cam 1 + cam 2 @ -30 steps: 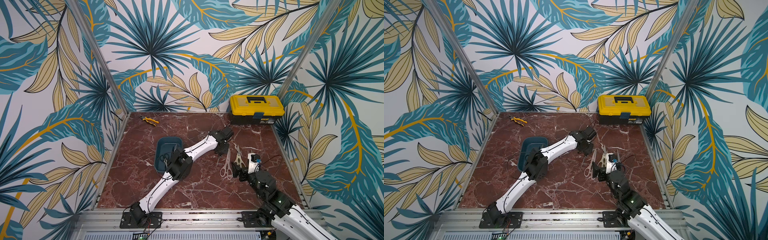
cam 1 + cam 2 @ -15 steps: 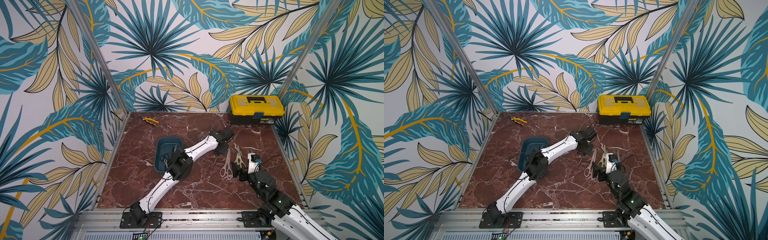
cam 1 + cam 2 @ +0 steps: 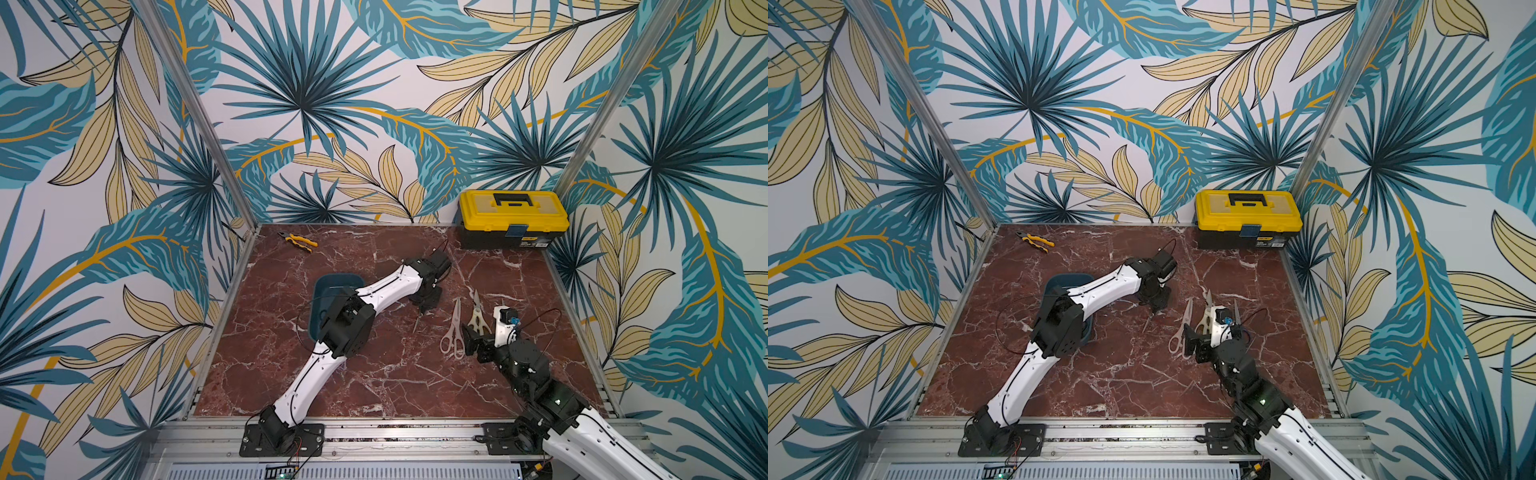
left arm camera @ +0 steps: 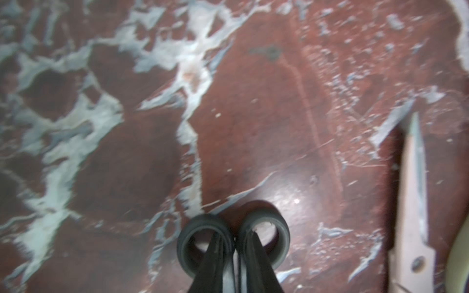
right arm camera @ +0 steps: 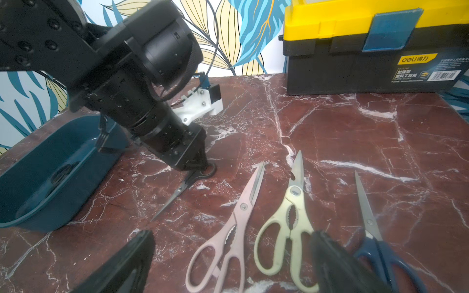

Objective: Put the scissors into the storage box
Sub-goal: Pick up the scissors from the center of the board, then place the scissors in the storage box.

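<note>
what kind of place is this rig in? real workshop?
Probably a staged robot test cell, not a workshop: leaf-print wall panels box in a red marble-pattern tabletop, and two black arm bases are bolted to a silver aluminium rail at its front edge.

The tabletop (image 3: 374, 374) is dark red marble veined in white. The walls (image 3: 311, 104) carry teal and cream-yellow palm leaves on a pale ground. The toolbox (image 3: 513, 216) has a yellow lid, a black body and a blue latch. The storage box (image 3: 321, 291) is dark teal. The pinkish shears (image 5: 236, 223) and cream shears (image 5: 291, 215) are pale. The small scissors (image 5: 189, 181) are black-handled and the long scissors (image 5: 370, 223) navy-handled. The pliers (image 3: 298, 242) are yellow and black.
</note>
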Available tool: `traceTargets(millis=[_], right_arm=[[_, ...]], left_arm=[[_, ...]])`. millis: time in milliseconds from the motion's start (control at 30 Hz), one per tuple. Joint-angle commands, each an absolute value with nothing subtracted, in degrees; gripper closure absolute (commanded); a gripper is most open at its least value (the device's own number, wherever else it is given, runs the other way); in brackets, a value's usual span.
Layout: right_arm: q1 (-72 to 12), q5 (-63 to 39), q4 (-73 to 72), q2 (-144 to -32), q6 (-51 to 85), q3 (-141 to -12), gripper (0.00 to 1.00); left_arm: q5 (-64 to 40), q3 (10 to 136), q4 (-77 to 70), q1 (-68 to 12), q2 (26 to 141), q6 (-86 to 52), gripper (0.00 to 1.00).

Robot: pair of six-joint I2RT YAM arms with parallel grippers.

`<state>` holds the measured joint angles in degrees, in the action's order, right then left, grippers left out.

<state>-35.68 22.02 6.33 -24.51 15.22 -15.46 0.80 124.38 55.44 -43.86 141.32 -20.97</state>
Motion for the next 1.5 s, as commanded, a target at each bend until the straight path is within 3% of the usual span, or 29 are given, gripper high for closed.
traceTargets(millis=[0, 267, 500, 633, 800, 933, 1133, 1333, 1467], right_arm=[[-35.86, 22.14, 5.63, -24.52, 15.21, -14.36, 0.0], [-35.86, 21.88, 5.37, -25.09, 15.13, -14.47, 0.01], [-35.87, 20.23, 3.78, -28.02, 14.51, -14.71, 0.0], [-35.86, 20.19, 4.17, -37.07, 15.22, -18.21, 0.0], [-35.89, 18.87, 19.28, -54.1, 19.19, -32.84, 0.01], [-35.9, 17.49, 27.13, -63.63, 22.62, -41.13, 0.11], [-35.82, 16.63, 34.4, -72.47, 30.69, -47.84, 0.33], [-35.84, 10.66, 37.61, -78.99, 37.25, -49.48, 0.37], [-35.84, 10.12, 40.15, -83.14, 38.41, -51.07, 0.39]], left_arm=[[2.93, 122.53, 59.85, -43.33, 138.23, -19.95, 1.0], [3.25, 120.77, 62.05, -42.39, 130.39, -20.35, 1.0], [5.28, 112.06, 61.58, -39.11, 118.98, -20.83, 1.0], [9.2, 103.51, 62.14, -35.08, 109.89, -20.98, 1.0], [10.6, 89.84, 60.19, -27.34, 98.39, -20.93, 1.0], [8.52, 80.86, 55.66, -22.49, 95.09, -20.33, 1.0], [7.65, 77.48, 51.97, -21.87, 99.47, -19.95, 1.0], [7.72, 77.43, 50.46, -21.65, 102.77, -19.69, 0.99], [7.75, 77.5, 50.1, -21.63, 103.28, -19.86, 0.83]])
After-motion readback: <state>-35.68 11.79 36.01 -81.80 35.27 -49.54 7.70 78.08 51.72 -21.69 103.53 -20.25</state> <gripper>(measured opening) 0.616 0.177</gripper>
